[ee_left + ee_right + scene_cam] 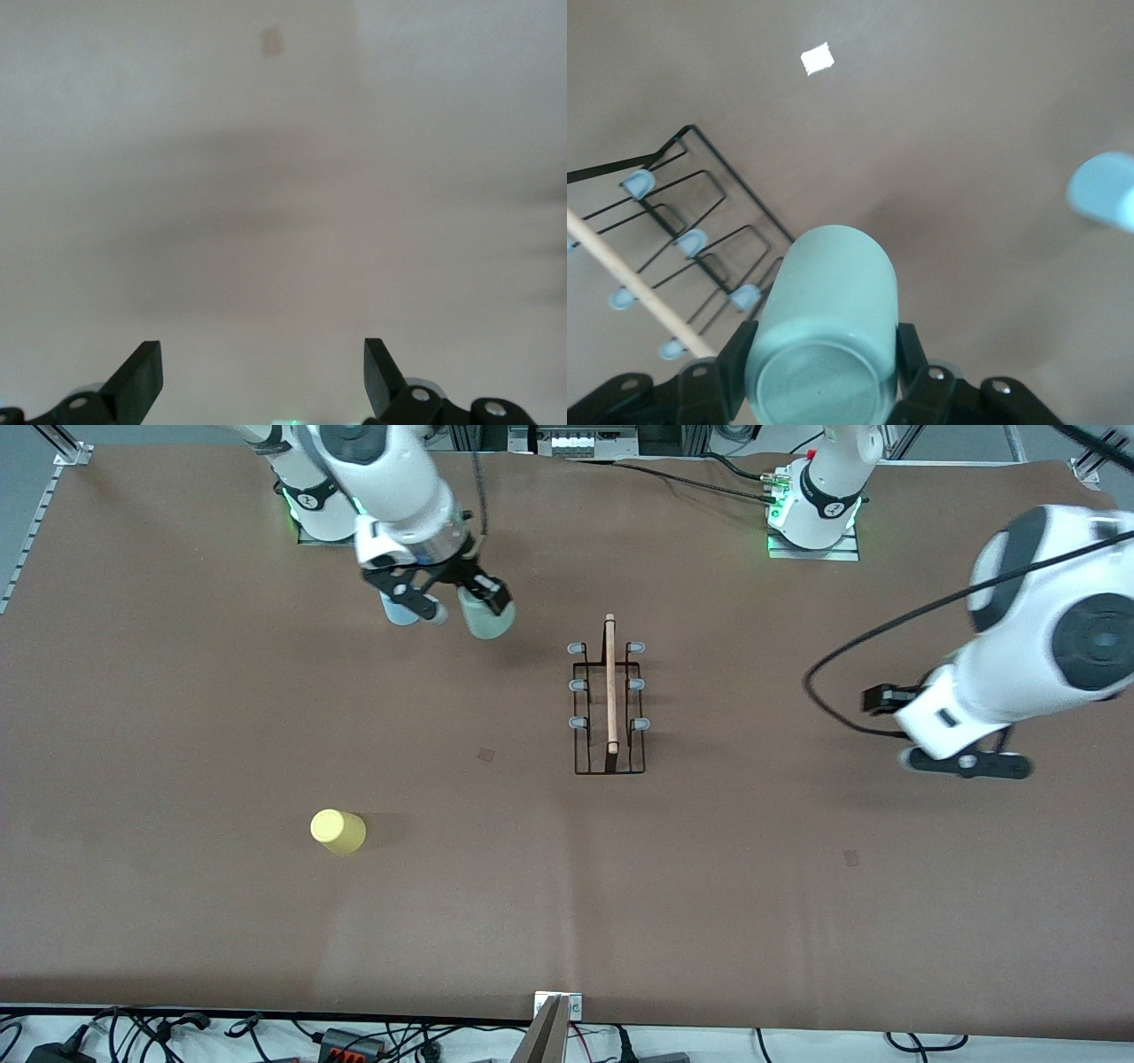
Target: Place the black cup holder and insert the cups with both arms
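The black cup holder (608,695) stands on the brown table mid-way between the arms, wooden rod handle on top, its pegs bare; it also shows in the right wrist view (682,257). My right gripper (465,605) is shut on the mint green cup (485,617), held above the table toward the right arm's end from the holder; in the right wrist view the cup (824,328) fills the jaws. A light blue cup (399,611) sits partly hidden by that gripper and shows in the right wrist view (1101,190). A yellow cup (338,832) stands nearer the front camera. My left gripper (967,763) is open and empty over bare table (261,372).
Small dark marks dot the table (485,755), (851,857); one shows in the left wrist view (272,41). A pale patch (817,58) lies past the holder in the right wrist view. Cables and plugs run along the table's front edge (354,1041).
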Tool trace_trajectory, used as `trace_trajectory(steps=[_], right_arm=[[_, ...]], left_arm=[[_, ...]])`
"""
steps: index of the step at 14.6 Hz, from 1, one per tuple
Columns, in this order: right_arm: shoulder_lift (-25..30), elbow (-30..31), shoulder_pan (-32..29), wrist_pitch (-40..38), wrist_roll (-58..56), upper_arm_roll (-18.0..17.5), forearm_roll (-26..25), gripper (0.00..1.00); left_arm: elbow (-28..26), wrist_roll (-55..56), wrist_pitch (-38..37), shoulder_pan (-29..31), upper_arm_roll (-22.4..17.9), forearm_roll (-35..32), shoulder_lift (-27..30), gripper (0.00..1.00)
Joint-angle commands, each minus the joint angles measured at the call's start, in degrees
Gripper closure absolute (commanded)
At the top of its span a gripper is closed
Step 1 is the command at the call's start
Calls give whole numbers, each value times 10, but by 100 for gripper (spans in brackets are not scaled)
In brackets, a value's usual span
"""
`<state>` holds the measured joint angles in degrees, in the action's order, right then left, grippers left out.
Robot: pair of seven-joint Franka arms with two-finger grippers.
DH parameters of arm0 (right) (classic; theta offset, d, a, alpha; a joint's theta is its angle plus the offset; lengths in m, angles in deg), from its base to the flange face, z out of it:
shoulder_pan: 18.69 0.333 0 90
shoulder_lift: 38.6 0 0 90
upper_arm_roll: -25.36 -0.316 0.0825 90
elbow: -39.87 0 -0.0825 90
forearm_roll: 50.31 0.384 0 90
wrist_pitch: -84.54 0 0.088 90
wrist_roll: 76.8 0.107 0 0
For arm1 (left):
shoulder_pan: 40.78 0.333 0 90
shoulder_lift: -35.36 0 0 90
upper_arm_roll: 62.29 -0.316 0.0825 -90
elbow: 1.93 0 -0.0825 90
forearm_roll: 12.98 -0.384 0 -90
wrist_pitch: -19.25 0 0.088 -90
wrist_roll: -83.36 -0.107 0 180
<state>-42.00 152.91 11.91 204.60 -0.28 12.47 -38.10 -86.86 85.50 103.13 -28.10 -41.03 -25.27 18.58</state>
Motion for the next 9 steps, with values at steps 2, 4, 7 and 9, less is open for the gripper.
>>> trace_trajectory(steps=[2,4,7,9], right_arm=[[-78,-35,46,81,109,4,-22,64],[-100,-47,63,94,153,3,-45,64],[-114,-48,72,112,164,2,-50,64],[-121,-49,77,126,166,3,-50,63]], left_arm=[[-6,-85,-30,15,-19,2,53,0],[-11,-87,-28,-19,-88,53,91,0],[-57,-85,-24,-109,-201,106,160,0],[-87,-86,7,-137,-240,109,184,0]])
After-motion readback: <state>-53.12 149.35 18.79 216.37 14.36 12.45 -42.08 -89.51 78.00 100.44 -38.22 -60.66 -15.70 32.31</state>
